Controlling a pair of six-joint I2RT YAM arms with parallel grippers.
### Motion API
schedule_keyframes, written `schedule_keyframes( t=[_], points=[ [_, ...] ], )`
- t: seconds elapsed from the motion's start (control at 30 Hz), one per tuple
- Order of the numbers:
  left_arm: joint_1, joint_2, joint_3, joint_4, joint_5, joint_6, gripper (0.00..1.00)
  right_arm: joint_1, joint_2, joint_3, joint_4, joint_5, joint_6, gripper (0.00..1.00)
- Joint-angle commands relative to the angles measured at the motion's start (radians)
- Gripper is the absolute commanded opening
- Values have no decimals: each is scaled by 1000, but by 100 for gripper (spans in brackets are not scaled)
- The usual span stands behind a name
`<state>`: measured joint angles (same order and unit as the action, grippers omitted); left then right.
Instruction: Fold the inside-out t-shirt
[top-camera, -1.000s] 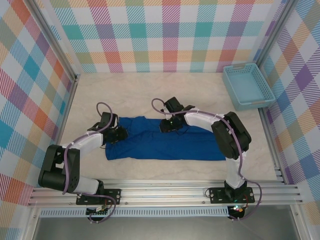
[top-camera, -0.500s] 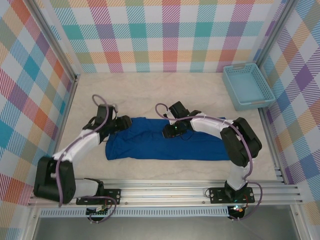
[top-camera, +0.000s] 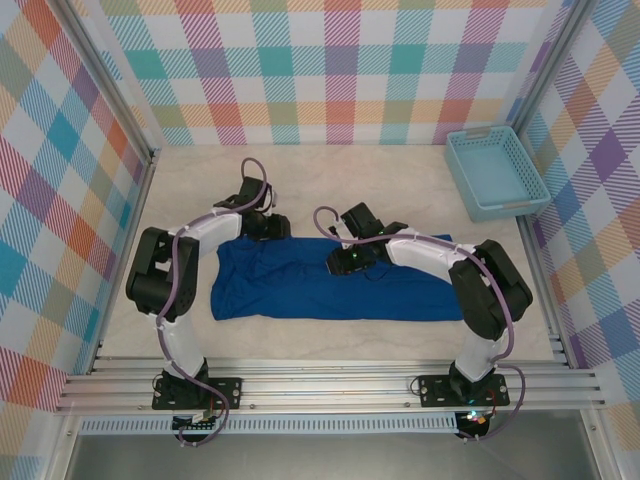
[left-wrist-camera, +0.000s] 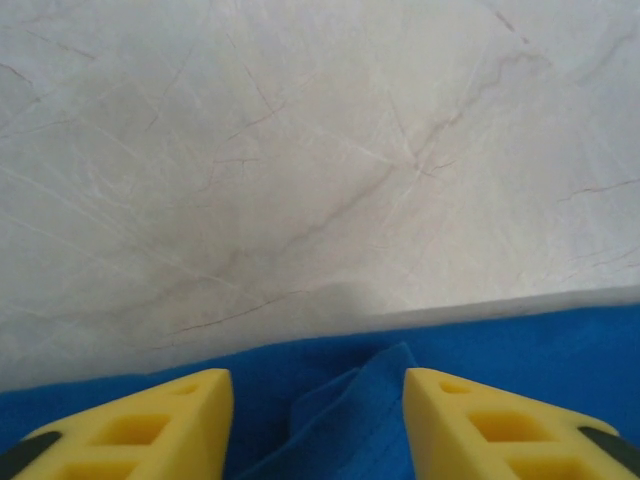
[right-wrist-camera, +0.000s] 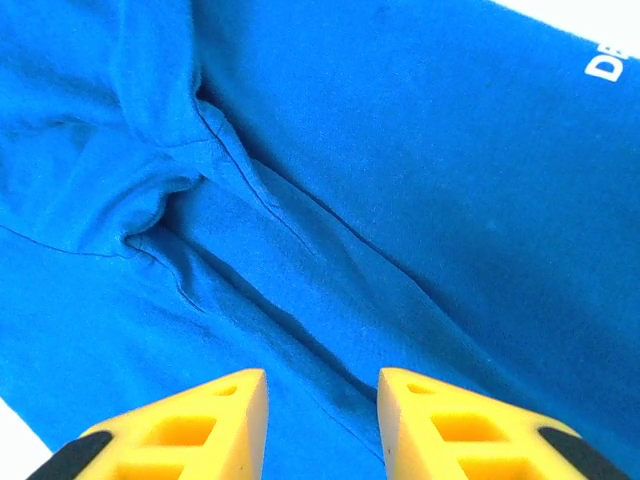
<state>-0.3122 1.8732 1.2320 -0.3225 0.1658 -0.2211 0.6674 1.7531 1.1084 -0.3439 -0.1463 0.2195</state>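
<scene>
**T-shirt laid out as a long band; cross folds outstanding**

The t-shirt (top-camera: 330, 290) lies flat on the bench (top-camera: 330, 185), closer to the near edge than the far one. It forms a long narrow strip running left to right. Its outline is fairly straight, so the lengthwise folding appears largely done. Creases and a raised seam cross its middle (right-wrist-camera: 300, 230), with white lettering (right-wrist-camera: 608, 62) near one edge. No fold across its length is visible, so that step, by my judgement, remains.

The left hand (top-camera: 272, 227) sits at the strip's far edge, about a quarter of the way in from the left end. In its wrist view the hand (left-wrist-camera: 318, 430) has its fingers (left-wrist-camera: 150, 420) apart, straddling a small ridge of cloth without clamping it.

The right hand (top-camera: 346, 262) is over the strip near the middle. Its fingers (right-wrist-camera: 190, 425) stand apart with a narrower gap, and the cloth below looks unpinched.

A basket (top-camera: 495, 172) stands at the far right corner, well apart.
</scene>
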Motion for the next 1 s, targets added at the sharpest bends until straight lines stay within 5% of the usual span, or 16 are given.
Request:
schedule_keyframes(
  t=[0.0, 0.33, 0.67, 0.7, 0.87, 0.97],
  points=[
    [-14, 7, 34, -64, 16, 34, 38, 3, -35, -13, 0, 10, -18, 34],
    [-15, -55, 7, -77, 101, 44, 1, 1, -45, -13, -19, 47, -25, 34],
    [-127, -410, -395, -34, 222, -53, 0, -32, -145, -43, -51, 79, -16, 35],
    [-148, -447, -444, -39, 224, -71, 2, -35, -151, -45, -53, 82, -19, 35],
    [-202, -667, -591, -20, 225, -163, 41, -43, -142, -35, -56, 72, -27, 36],
    [-202, -807, -585, -54, 100, -170, 50, -31, -138, -39, 2, -19, -4, 37]
  ],
)
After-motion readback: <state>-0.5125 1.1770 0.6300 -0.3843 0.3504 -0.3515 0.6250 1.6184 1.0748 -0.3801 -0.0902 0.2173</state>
